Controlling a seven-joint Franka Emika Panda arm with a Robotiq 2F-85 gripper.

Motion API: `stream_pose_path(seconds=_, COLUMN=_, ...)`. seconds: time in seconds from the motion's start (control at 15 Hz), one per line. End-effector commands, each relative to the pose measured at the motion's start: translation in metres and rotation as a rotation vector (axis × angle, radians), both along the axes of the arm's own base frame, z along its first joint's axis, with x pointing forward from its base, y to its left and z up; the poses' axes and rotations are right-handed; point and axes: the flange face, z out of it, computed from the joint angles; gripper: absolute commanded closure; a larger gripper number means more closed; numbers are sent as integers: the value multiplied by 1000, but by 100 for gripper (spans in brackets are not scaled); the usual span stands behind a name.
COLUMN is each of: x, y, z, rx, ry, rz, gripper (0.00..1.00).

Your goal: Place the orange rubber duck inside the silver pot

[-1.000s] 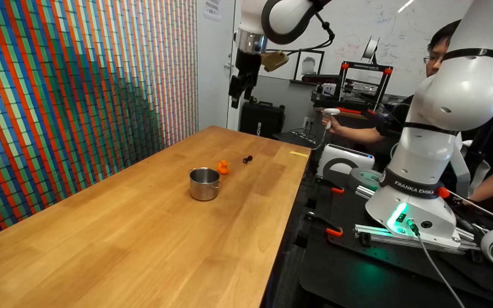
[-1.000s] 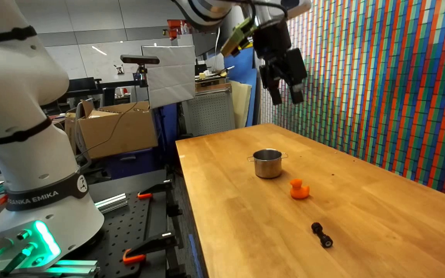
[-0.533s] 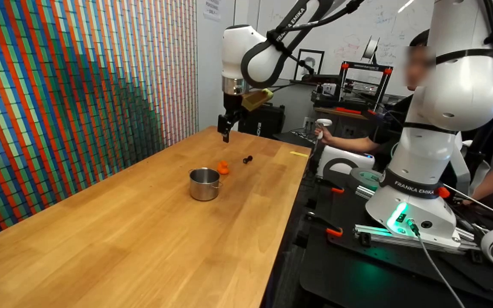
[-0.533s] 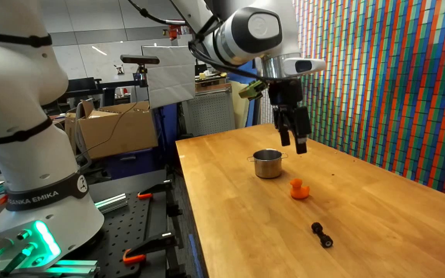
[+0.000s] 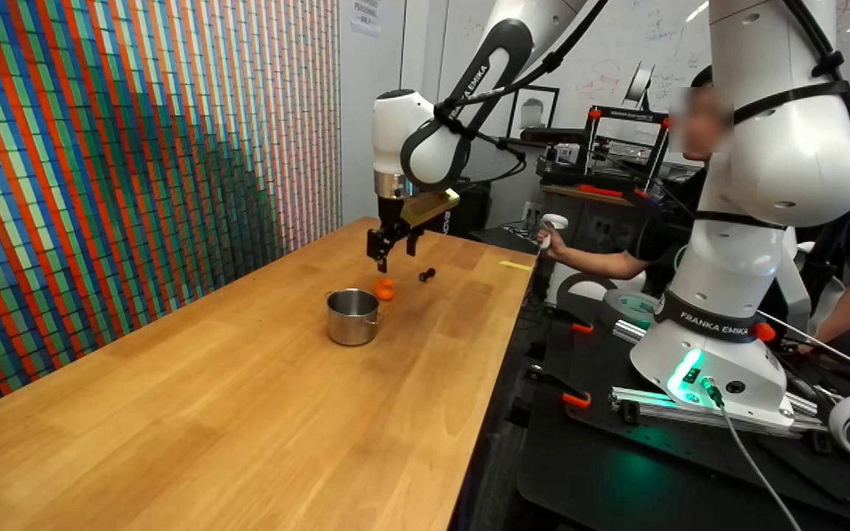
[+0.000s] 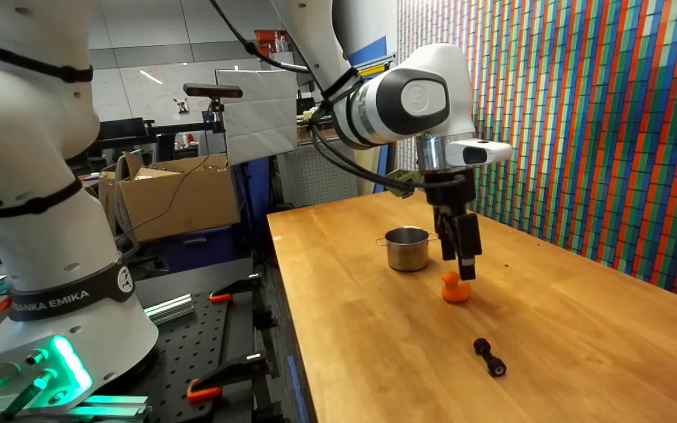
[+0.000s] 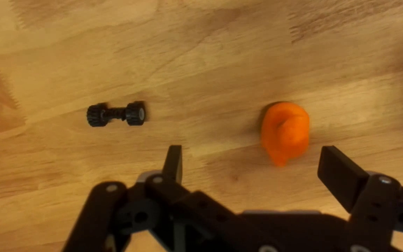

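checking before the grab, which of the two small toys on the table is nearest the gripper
The orange duck: it sits close below the open gripper, while the black wheels lie farther off.

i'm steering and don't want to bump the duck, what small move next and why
Probably a small shift toward the wrist view's right, to centre the open gripper over the duck ahead of lowering: the duck shows much nearer the fingertip on that side.
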Motion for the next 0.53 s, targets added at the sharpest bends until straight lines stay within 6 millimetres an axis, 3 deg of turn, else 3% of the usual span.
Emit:
stream_pose_path(seconds=0.0, x=13, y=9, z=-14, rx=27, ry=-43, rz=-68, gripper=0)
stream_pose_path(seconds=0.27, x=12, y=25, z=-24, rx=69, ry=-58, rz=-103, gripper=0)
stream_pose_path(seconds=0.47, x=6, y=22, z=-35, rx=69, ry=-50, rz=-123, gripper=0)
